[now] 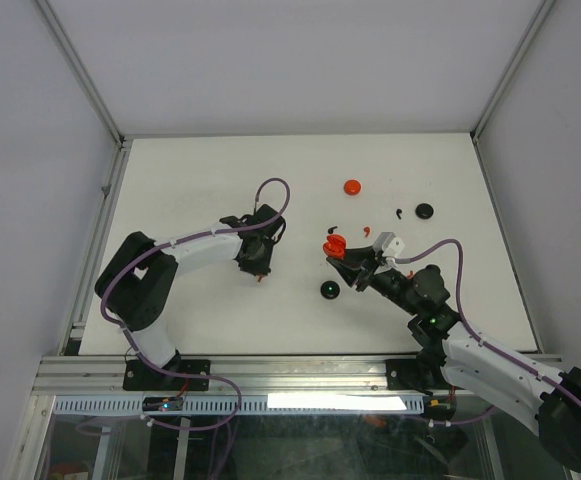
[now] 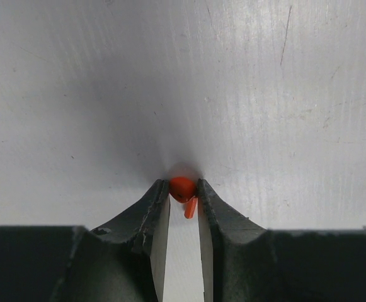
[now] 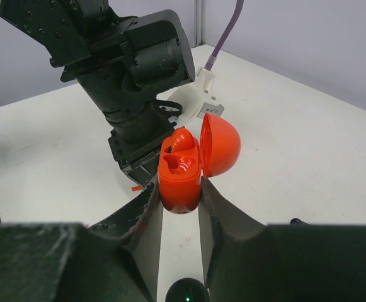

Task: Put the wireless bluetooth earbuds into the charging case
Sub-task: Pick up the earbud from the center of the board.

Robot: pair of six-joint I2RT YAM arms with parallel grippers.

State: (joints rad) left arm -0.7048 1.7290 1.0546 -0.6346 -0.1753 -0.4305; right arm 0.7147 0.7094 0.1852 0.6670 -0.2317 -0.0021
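Our left pincer pinches a red earbud at the bench while our right pincer grips the red charging case, lid open to receive it

Both arms are the same build: chunky black joints with smooth white shells in between. The left arm, in the left half of the top view, has a purple cable coming off its wrist and a black base plate at the bottom. The right arm, lower right, has a second purple cable, a small white-grey box by the wrist and a tiny green light.

The left pincer and right pincer have dark matte fingers, thick at the frame bottom and tapering to thin tips. Little screw holes dot the black housing at the upper left of the right wrist view.
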